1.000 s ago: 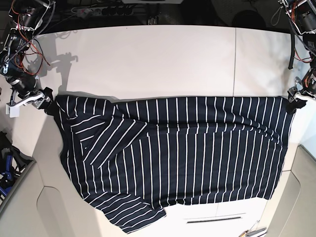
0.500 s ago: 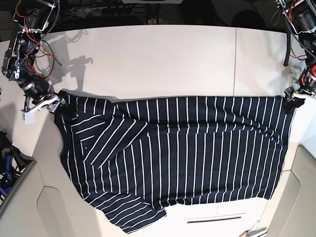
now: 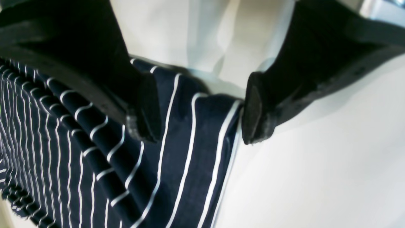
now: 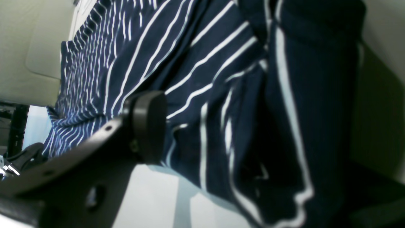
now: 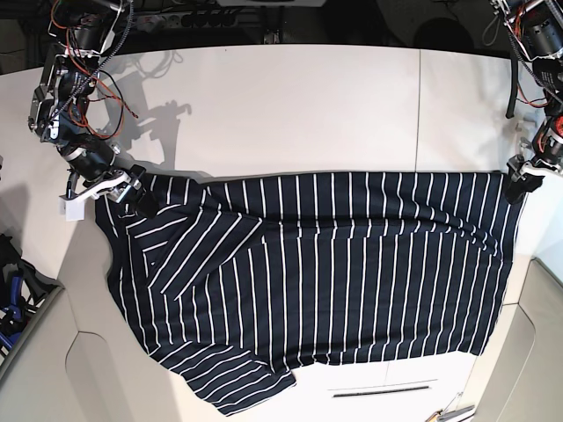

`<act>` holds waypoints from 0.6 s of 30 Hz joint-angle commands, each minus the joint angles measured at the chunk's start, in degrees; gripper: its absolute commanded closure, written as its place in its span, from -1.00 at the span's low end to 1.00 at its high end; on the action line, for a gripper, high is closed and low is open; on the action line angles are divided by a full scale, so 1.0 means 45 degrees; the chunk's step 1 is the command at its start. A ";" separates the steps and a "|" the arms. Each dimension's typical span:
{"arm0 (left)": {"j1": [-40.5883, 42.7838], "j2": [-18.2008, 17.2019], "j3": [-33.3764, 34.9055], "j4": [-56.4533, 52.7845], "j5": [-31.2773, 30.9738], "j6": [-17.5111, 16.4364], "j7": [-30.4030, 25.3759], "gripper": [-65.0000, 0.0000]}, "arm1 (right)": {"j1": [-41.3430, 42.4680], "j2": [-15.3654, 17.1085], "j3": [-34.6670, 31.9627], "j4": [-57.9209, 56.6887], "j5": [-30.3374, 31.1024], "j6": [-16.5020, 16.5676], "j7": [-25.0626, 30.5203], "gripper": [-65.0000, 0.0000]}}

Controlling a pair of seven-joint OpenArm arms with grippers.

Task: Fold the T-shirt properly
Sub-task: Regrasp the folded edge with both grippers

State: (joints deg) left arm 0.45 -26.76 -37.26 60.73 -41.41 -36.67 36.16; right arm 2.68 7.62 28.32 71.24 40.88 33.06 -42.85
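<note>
Base view: one T-shirt [image 5: 334, 272], two tools [image 5: 525, 178] [image 5: 110, 186] at its corners.

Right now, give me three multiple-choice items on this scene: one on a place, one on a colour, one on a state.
1. The left end effector is at the shirt's
A. corner
B. middle
C. collar

2. The shirt's stripes are
A. red
B. white
C. yellow

3. The left end effector is
A. shut on the shirt
B. open
C. out of view

Key: 1 A, it sits at the corner by the table edge; 2 B, thin white lines on navy; 3 B, a gap shows between its fingers in the left wrist view.
</note>
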 commanded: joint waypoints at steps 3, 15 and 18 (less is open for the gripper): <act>-0.0102 -0.0306 -0.0058 0.0107 -0.0233 0.0005 0.0209 -0.34 | 0.0146 0.0262 0.0015 0.0185 -0.0034 0.0044 0.0005 -0.16; -0.0097 -0.0379 -0.1093 0.0549 -0.1025 -0.0335 0.1341 -0.34 | 0.0141 0.0272 0.0010 0.0185 -0.0044 0.0044 0.0092 -0.16; -0.0097 -0.0384 -0.1428 0.0675 -0.1044 -0.0335 0.1744 -0.34 | 0.0146 0.0272 0.0010 0.0185 -0.0034 0.0044 0.0102 -0.16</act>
State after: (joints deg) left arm 0.64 -27.18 -43.53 62.70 -44.93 -37.71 44.49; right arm 2.68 8.10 28.32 71.24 40.71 33.06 -42.65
